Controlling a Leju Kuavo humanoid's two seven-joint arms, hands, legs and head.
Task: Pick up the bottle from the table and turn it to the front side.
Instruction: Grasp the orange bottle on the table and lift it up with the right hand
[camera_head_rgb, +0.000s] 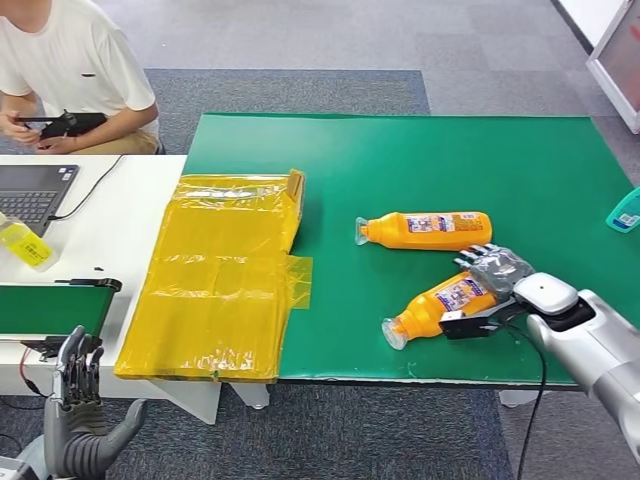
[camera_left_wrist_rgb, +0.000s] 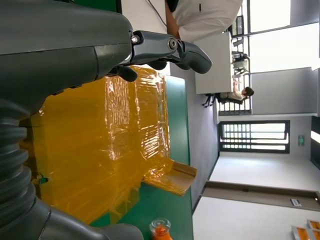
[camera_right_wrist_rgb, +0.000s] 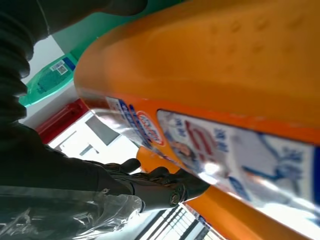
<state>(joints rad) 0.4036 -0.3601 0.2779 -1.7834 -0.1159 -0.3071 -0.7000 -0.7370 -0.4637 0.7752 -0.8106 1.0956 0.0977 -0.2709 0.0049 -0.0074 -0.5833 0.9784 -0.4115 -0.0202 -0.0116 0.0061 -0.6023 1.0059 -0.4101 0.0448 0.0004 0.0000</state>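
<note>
Two orange bottles lie on their sides on the green table (camera_head_rgb: 453, 160). The far bottle (camera_head_rgb: 426, 229) lies level, cap to the left, with its label up. The near bottle (camera_head_rgb: 434, 305) lies slanted, cap toward the front edge. My right hand (camera_head_rgb: 494, 272) grips its base end, fingers over the top and thumb under the front side. Close up, this bottle's orange body and blue-and-white label (camera_right_wrist_rgb: 226, 75) sit right against my dark fingers (camera_right_wrist_rgb: 162, 187). My left hand (camera_head_rgb: 75, 405) is held up above table height, fingers apart and holding nothing, its fingers (camera_left_wrist_rgb: 170, 50) stretched out.
A flattened cardboard box wrapped in yellow tape covers the table's left part. A teal bottle (camera_head_rgb: 625, 210) lies at the right edge. On the white table (camera_head_rgb: 121, 230) to the left are a laptop (camera_head_rgb: 34, 190) and a small yellow bottle (camera_head_rgb: 26, 245). A person (camera_head_rgb: 68, 60) sits behind it.
</note>
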